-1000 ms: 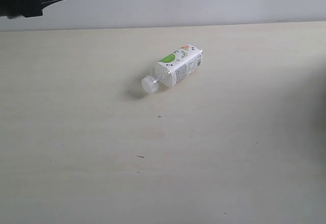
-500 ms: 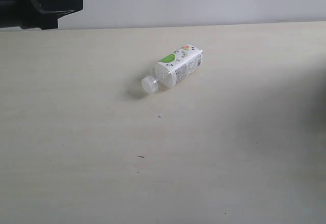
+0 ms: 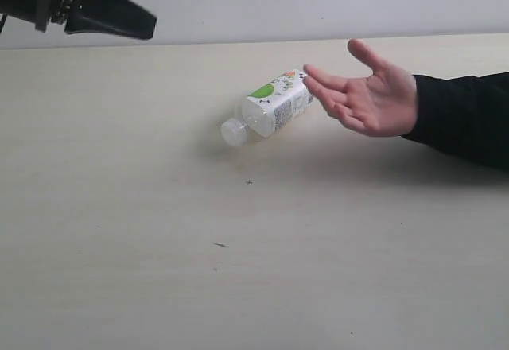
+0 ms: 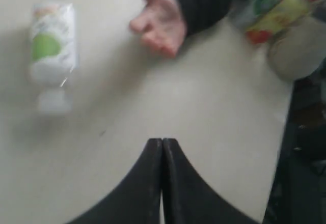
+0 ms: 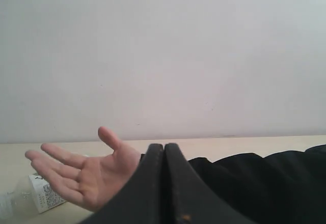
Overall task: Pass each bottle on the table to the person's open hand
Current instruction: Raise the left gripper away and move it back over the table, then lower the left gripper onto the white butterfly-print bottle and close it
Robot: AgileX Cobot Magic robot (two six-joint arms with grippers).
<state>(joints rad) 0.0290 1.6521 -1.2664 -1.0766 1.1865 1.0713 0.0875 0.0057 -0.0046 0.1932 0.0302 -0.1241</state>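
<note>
The squarish white bottle with the green leaf [image 3: 272, 103] [image 4: 51, 48] lies on its side on the table [image 3: 238, 270], cap toward the near left. The person's open hand [image 3: 367, 95] [image 4: 161, 23] [image 5: 86, 175] hovers palm up just right of the bottle's base, on a black sleeve [image 3: 465, 119]. My left gripper [image 3: 148, 29] [image 4: 162, 141] is shut and empty, high at the far left, well away from the bottle. My right gripper [image 5: 164, 146] is shut and empty, on the near side of the hand and out of the exterior view. The bottle's corner [image 5: 45, 196] shows under the fingers.
In the left wrist view a blurred cluster of other bottles [image 4: 277, 7], one yellow with red and one with a green label, lies past the table's edge beside a grey rounded object [image 4: 298, 51]. A pale wall [image 3: 318, 0] backs the table.
The person's hand has come in from the right and now hovers beside the bottle. My left gripper has moved right and slightly down. The bottle has not moved.
</note>
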